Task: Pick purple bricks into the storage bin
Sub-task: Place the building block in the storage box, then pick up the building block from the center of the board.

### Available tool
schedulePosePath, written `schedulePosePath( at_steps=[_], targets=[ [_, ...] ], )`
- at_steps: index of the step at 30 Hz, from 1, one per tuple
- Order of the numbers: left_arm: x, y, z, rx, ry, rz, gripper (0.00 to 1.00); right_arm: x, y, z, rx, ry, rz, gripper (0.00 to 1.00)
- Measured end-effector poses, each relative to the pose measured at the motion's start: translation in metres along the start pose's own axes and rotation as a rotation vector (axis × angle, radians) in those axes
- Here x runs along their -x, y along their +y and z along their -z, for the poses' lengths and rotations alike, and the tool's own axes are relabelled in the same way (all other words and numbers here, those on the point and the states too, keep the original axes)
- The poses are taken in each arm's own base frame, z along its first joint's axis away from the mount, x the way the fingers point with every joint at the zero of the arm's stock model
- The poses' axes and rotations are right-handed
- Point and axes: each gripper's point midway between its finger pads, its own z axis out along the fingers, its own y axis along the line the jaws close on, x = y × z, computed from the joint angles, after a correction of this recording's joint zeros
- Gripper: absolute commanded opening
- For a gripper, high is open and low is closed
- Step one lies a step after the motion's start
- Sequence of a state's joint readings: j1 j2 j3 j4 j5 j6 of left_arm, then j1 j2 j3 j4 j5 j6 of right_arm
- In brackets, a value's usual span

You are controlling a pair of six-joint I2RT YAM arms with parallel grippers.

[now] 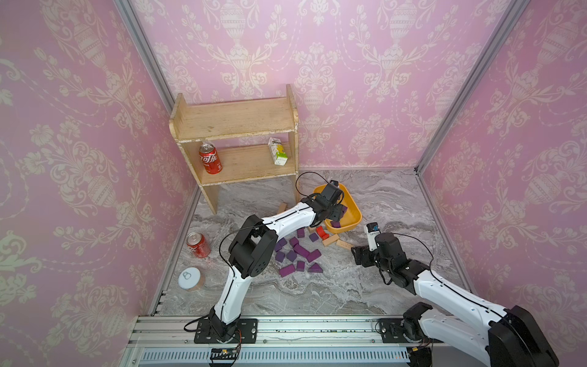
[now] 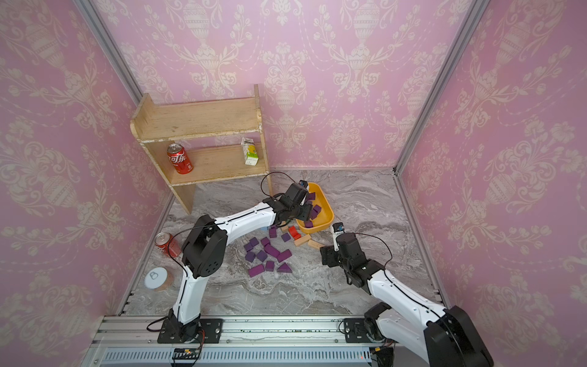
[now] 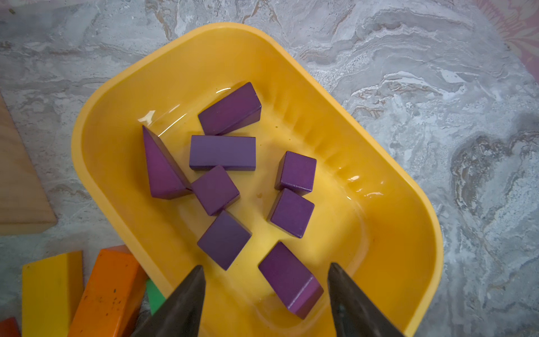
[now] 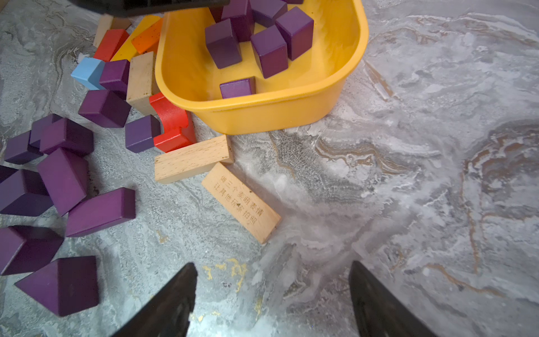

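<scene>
Release step: left tool (image 3: 267, 266) apart over storage bin (image 3: 116, 131), brick (image 3: 290, 280) seemingly dropped; right tool (image 4: 272, 264) apart; next, purple bricks (image 1: 301, 251) beside bin.

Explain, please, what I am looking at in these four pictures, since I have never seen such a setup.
Two white robot arms stand at a marble table. Both top views look down from overhead; each other picture comes from a camera on an arm's wrist. The left gripper hangs open over a yellow bin showing eight purple bricks; one lies between its jaws, not gripped. The right gripper is open and empty above the table. Loose bricks, also purple, lie beside the bin, among red, yellow and plain wooden blocks.
</scene>
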State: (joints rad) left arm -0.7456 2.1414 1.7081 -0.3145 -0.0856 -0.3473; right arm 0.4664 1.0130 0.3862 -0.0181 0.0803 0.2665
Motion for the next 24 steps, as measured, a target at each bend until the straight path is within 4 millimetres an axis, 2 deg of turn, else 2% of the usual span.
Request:
schedulePosePath(
  at_steps=[4,7,13,15,17,19,24],
  targets=[
    [-0.001,0.004,0.004,0.013,-0.014,0.001,0.7,-0.001,-0.001,0.0,-0.007,0.0,0.0,0.84],
    [-0.001,0.012,0.021,0.041,-0.028,-0.003,0.68,-0.001,-0.001,-0.001,-0.007,-0.002,0.0,0.83],
    [0.011,0.035,0.087,0.126,-0.11,-0.01,0.71,0.0,0.0,0.0,-0.002,-0.008,0.003,0.83],
    [0.009,0.046,0.109,0.16,-0.133,-0.008,0.71,0.003,0.002,0.003,0.005,-0.02,0.007,0.83],
    [0.0,0.058,0.126,0.198,-0.144,-0.006,0.71,0.004,0.005,0.004,0.013,-0.028,0.012,0.83],
    [-0.014,0.07,0.132,0.229,-0.132,-0.001,0.71,0.004,0.008,0.005,0.021,-0.027,0.02,0.83],
    [-0.071,0.089,0.115,0.278,-0.021,0.016,0.71,0.0,0.017,0.003,0.045,-0.016,0.045,0.83]
  ],
)
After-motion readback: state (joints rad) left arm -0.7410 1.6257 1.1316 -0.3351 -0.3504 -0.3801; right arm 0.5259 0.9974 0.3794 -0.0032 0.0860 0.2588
